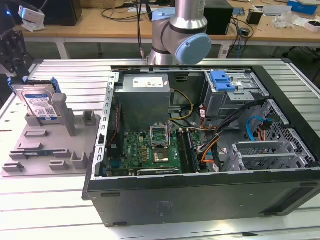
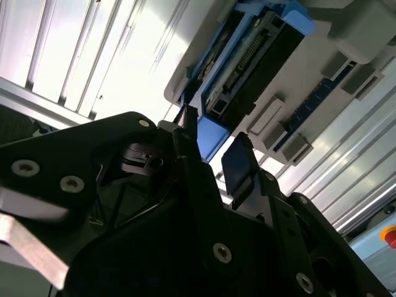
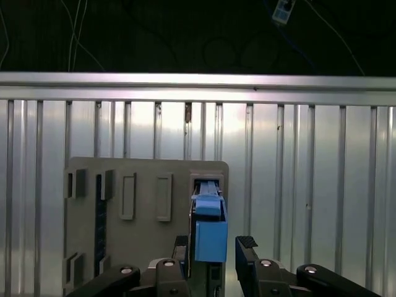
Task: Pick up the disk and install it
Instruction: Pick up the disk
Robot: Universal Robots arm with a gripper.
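Pincer: the black two-fingered metal gripper [image 3: 213, 244] pointed straight down at the table. Its jaws were open and stood on either side of the disk's blue end piece, clamping nothing.
Fingers: the flat, dark, matte fingertips [image 3: 246, 246] were bolted to angular black links with bright screw heads. In the first wrist view one finger stood just beside the blue piece, and the other was apart from it by a visible gap.
Same grip, other angle: in the second wrist view the gripper [image 2: 213, 145] bracketed the same blue block.
Disk: the flat rectangular silver hard drive in its blue plastic carrier bracket [image 3: 210, 216] stood on edge in a slot of the fixture. In the second wrist view the disk [image 2: 247, 68] showed a dark connector edge. In the exterior view the disk [image 1: 37, 102] leaned slightly, with its white-and-blue label showing.
Fixture: the matte grey plastic holder plate [image 3: 142, 179] had raised blocks and rectangular slots and lay flat on the table.
Table: the ribbed, shiny aluminium slotted tabletop [image 3: 309, 185].
Arm: the silver tubular robot arm with pale-blue joint caps [image 1: 182, 30] rose behind the case.
Case: the open black desktop computer case [image 1: 200, 195] lay on its side at the exterior view's right of the fixture, with a green board and bundled cables inside.
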